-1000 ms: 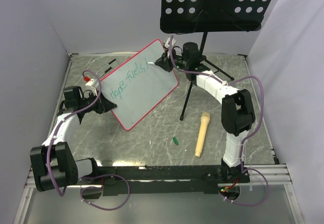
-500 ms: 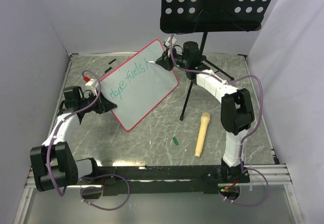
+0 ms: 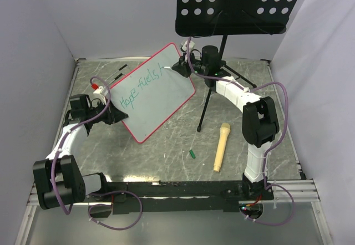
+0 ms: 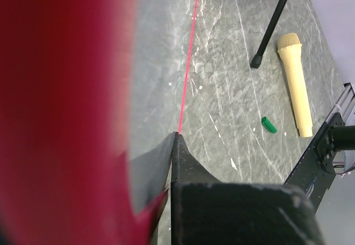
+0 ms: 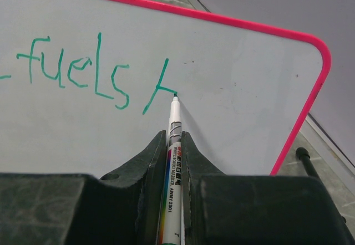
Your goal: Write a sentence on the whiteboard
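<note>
Top: high behind bases, facing 12 o'clock. Right wrist — tight on whiteboard (image 5: 233, 90); left wrist, like top, sees microphone (image 4: 294, 84).

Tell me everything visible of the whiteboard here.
The whiteboard is a white rectangle with a thin pink-red frame and rounded corners, held at a tilt. The left end effector clamps its near-left edge. Teal writing reads "Hope fuels" plus a started letter. The marker in the right end effector touches its surface with the tip at that letter.

Tilted whiteboard (image 3: 158, 95) spans left tool (image 3: 113, 114) to right tool (image 3: 178, 66).
</note>
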